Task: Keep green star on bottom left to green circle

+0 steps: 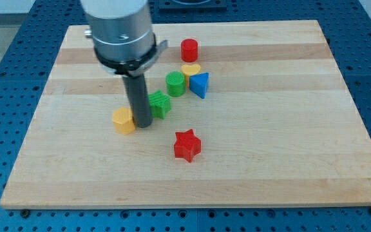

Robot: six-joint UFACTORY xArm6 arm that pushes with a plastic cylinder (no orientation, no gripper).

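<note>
Presently, my tip point(142, 124) sat on tabletop point(288, 161), wedged between yellow block point(124, 120) at its left and green star point(160, 104) touching at its upper right. No fingers on rig; rod held nothing, only pushed. Green star lay just beside green circle point(176, 84), toward its lower left — placement judged close to goal. Star: bright green, small, chunky, points softly rounded. Red star point(187, 145) well apart, below right of tip.
</note>
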